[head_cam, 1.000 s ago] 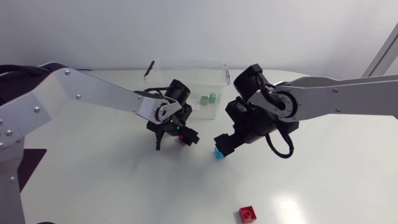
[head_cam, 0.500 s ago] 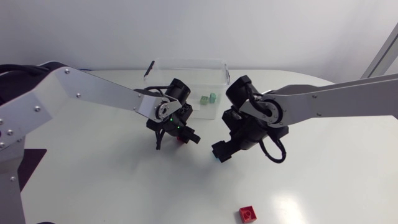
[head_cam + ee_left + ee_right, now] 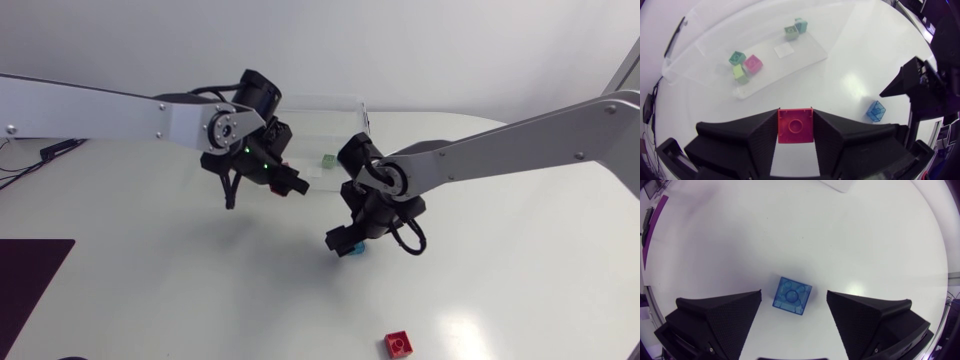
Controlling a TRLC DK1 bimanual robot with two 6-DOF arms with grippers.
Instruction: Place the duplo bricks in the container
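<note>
**Change from the earlier frames**
- The left arm has lifted and swung toward the container (image 3: 345, 108). Its link now runs almost level across the head view. The left gripper (image 3: 278, 183) has moved from the open surface (image 3: 150, 280) to the near left side of the container.
- The right arm has shifted toward the middle. The right gripper (image 3: 343, 243) now sits over the blue brick (image 3: 353, 250), which earlier showed just beside it.

**Gripper state**
- Left gripper (image 3: 795, 119): closed to a narrow gap on the red brick (image 3: 795, 126). Both fingers press the brick from opposite sides, and its hollow underside faces the wrist camera.
- Right gripper (image 3: 794, 294): spread wide and holding nothing. Neither finger touches a brick.

**Position of the task items**
- The blue brick (image 3: 792, 296) rests on the surface between the right gripper's fingers, with a clear gap on each side.
- In the left wrist view the container (image 3: 810, 47) lies ahead of the left gripper. It holds five bricks: green, pink and lime in one group, and a grey-green and a teal one at the far end.
- In the same view the blue brick (image 3: 875, 110) lies outside the container, just beside the right gripper.
- A second red brick (image 3: 398, 344) lies on the surface near its front edge, well apart from both grippers.
</note>
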